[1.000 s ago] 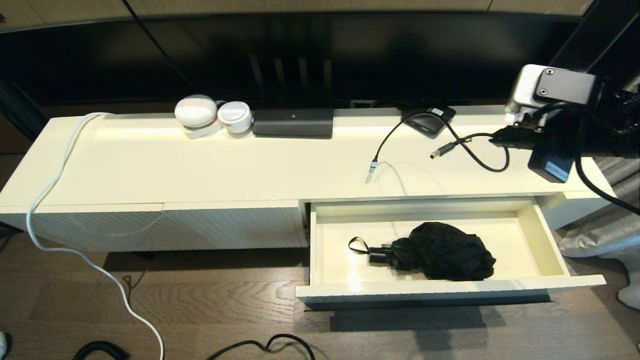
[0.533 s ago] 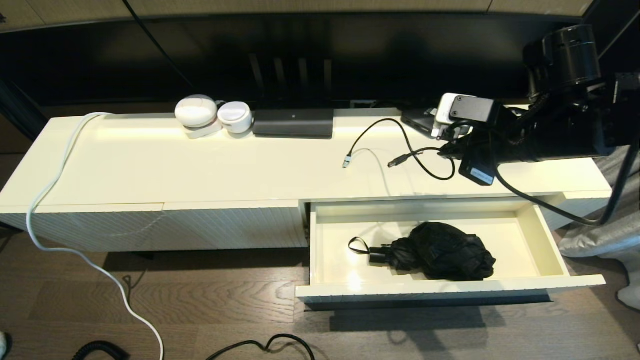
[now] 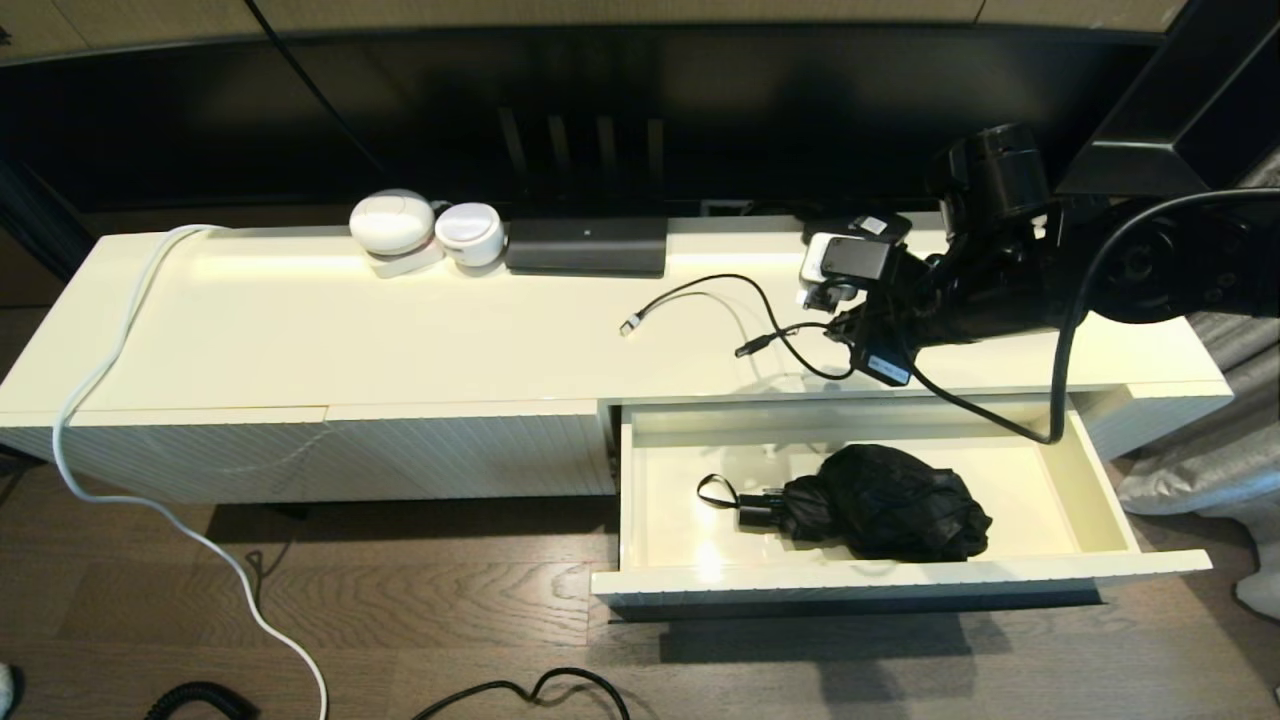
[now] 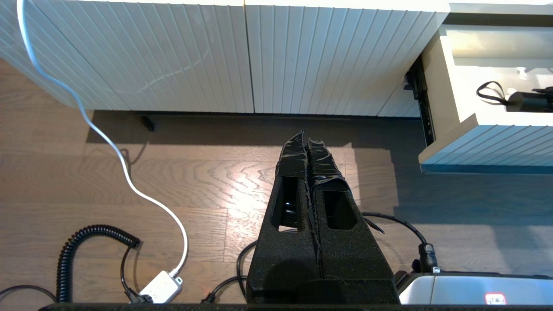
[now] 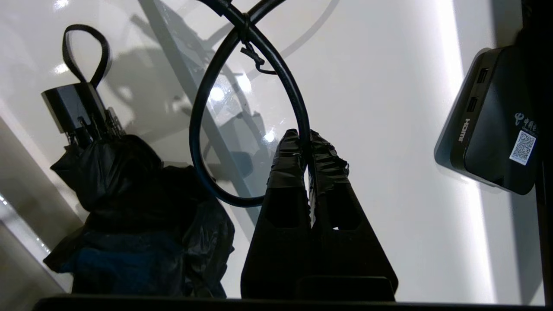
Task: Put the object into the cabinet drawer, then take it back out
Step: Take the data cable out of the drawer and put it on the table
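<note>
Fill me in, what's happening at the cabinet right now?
The cabinet drawer is pulled open with a folded black umbrella lying inside. The right claw is shut on a loop of black cable and hangs over the cabinet top, just behind the drawer, not in it. The left claw is shut and empty, parked low over the wood floor beside the drawer.

The cabinet drawer [image 3: 1090, 490] is pulled wide open, down around 5 o'clock in the head view. Cream inside, ribbed front. A folded black umbrella [image 3: 890, 515] lies flat inside, strap end pointing to 9 o'clock.
</note>
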Robot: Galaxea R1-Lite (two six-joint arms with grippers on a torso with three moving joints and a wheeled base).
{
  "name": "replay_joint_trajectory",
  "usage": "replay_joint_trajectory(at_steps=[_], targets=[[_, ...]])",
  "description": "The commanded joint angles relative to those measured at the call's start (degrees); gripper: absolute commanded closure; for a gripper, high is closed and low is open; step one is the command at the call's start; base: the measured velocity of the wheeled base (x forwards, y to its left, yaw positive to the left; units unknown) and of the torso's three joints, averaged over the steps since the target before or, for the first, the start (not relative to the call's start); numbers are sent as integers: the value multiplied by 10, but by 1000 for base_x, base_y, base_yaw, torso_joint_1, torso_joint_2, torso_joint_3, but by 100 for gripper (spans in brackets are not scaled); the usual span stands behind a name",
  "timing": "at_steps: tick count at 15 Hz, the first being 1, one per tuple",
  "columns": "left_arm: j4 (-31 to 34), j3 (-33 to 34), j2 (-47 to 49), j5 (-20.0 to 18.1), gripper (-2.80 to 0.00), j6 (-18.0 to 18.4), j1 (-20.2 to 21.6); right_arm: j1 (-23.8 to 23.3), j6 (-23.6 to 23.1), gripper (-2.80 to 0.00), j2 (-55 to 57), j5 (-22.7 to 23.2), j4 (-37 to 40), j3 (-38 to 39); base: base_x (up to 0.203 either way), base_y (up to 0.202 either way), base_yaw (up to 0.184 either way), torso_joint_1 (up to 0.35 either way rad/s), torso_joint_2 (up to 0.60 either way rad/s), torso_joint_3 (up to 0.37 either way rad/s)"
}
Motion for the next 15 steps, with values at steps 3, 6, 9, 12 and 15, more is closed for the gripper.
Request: replay_joint_trajectory(at_steps=[3,6,9,12,15], targets=[[0,0,1,-1,0,-1,0,-2,-3,0,30,0,-28,2,0,0,0,0,0,0],[0,0,1,-1,0,-1,0,-5,-3,0,45,0,-38,-4,0,0,0,0,0,0],[0,0,1,0,0,-1,0,-7,-4,-280,48,0,-39,-5,0,0,0,0,0,0],[0,0,1,0,0,-1,0,-8,-6,-280,49,-1,-39,-10,0,0,0,0,0,0],[0,0,1,-1,0,-1,0,-9,-6,-280,46,-1,-39,-11,0,0,0,0,0,0]])
